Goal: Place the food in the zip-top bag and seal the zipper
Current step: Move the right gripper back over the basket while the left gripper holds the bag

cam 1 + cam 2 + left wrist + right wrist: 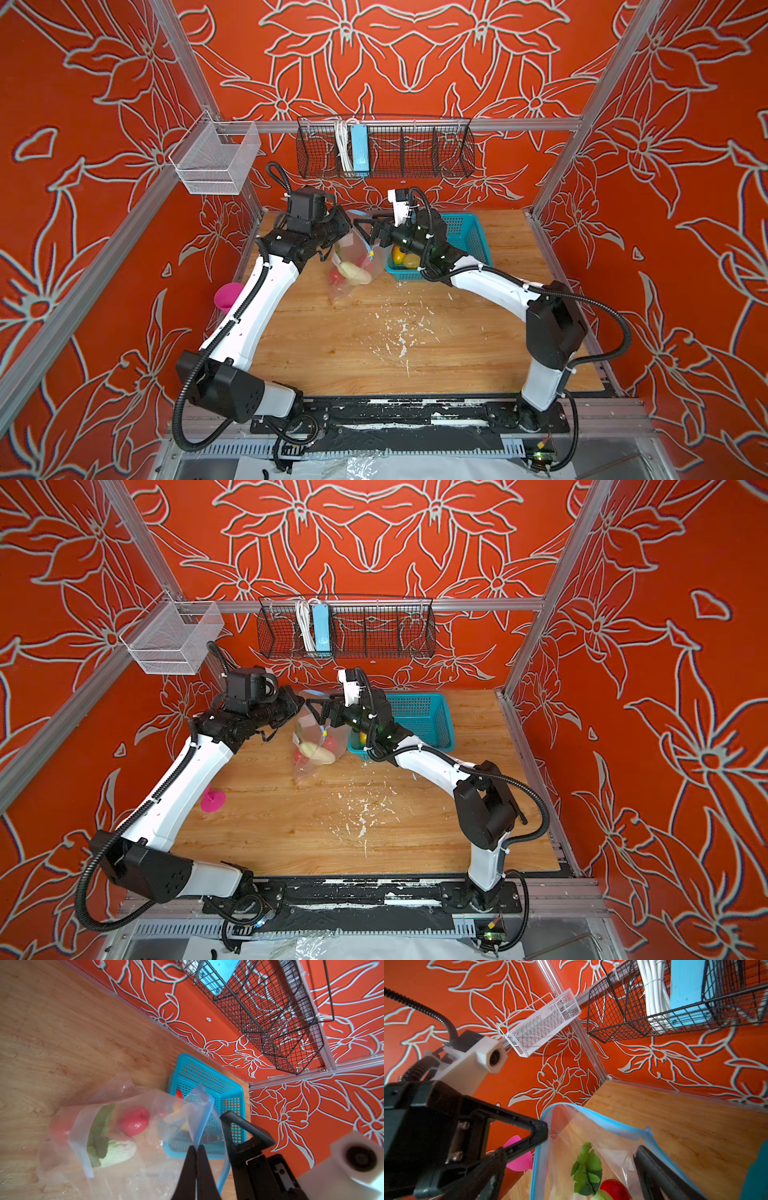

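Robot arms work a clear zip-top bag (353,266) (320,746) on a wooden table (374,361). The bag stands just beside the teal basket (473,241) (434,725), on the side facing the left arm, with its base on the wood and its mouth lifted.

The left gripper (196,1147) has its fingers pressed together on the bag's rim, pinching the light-blue zipper (204,1124) (602,1119). The right gripper (362,232) reaches across the basket's corner to the same opening, its fingers spread wide and clasping nothing. In the right wrist view one finger (653,1167) lies against the blue-edged mouth; whether it sits inside or outside the plastic cannot be told. The zipper's small yellow end (371,252) hangs on the bag's basket-side edge.

Seen through the plastic are a red ball (135,1122), a green leafy piece (99,1132) (586,1167), a white vegetable (355,272) (118,1152) and a second red ball (334,275) low in the bag. A mango (398,254) and a potato lump (411,261) lie in the basket's corner nearest the bag.

A pink object (227,296) (212,800) sits well apart from the basket, beyond the bag and beside the left arm. White flecks (399,332) dot the wood in front of the basket
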Robot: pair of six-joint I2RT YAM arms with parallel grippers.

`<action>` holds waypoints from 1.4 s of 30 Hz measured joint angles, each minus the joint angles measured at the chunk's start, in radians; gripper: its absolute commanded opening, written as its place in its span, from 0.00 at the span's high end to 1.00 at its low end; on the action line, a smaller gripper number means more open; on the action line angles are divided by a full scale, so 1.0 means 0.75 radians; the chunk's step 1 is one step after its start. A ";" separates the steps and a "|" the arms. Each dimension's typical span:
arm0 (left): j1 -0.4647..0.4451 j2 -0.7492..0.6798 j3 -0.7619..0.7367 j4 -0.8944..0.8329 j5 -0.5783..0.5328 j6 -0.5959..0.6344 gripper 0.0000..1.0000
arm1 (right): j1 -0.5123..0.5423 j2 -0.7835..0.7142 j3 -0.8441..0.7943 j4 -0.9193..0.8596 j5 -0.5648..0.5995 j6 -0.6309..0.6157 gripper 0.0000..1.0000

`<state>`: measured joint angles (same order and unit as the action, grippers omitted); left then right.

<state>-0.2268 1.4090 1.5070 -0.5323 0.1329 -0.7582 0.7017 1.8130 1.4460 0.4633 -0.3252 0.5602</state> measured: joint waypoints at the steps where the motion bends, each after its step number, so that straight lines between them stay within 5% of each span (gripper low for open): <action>1: 0.000 0.000 -0.006 0.004 0.001 0.007 1.00 | -0.002 -0.004 -0.001 -0.019 0.000 -0.001 0.02; 20: 0.024 -0.013 -0.017 -0.006 -0.010 0.155 1.00 | -0.045 -0.155 0.023 -0.256 0.083 -0.047 0.02; 42: 0.129 0.095 0.217 -0.106 -0.005 0.299 1.00 | -0.250 -0.255 -0.023 -0.764 0.218 -0.023 0.02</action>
<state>-0.1299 1.4803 1.6695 -0.6117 0.1291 -0.5339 0.5140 1.6218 1.4288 -0.1101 -0.1616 0.5426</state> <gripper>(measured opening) 0.049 0.978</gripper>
